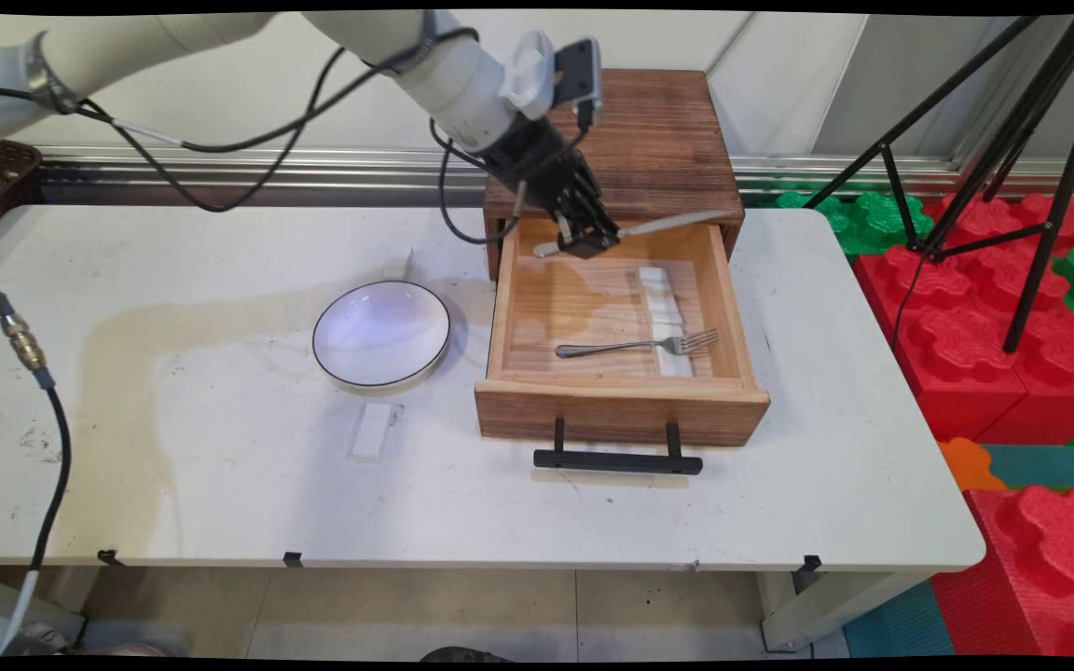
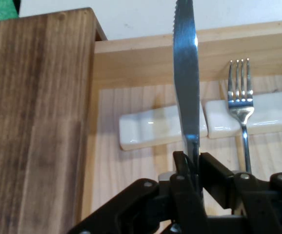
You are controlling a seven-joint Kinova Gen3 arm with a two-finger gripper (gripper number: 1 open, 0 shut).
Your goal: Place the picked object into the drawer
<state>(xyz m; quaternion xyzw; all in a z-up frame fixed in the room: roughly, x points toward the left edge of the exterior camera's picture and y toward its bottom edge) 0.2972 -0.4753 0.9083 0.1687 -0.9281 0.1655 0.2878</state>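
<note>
A white table is standing before a pale wall, with red and green foam blocks and a black tripod sitting off its right edge. At the table's far edge a dark wooden cabinet is standing, and its light wooden drawer is pulled out toward the near edge, black handle facing front. The gripper is hanging over the drawer's far left corner with its fingers closed narrowly on a table knife, pinching it partway along its length. The knife is lying roughly level above the drawer's far edge, its long axis running left to right, the longer end reaching toward the drawer's far right corner and the short end poking out to the left of the fingers. In the hand view the serrated blade is pointing straight away from the gripper. Inside the drawer a fork is lying near the front wall, handle to the left and tines to the right, the tines resting on a white cutlery rest that is running front to back along the right side. A white bowl with a dark rim is sitting on the table just left of the drawer, and a small white block is lying nearer the front edge.
</note>
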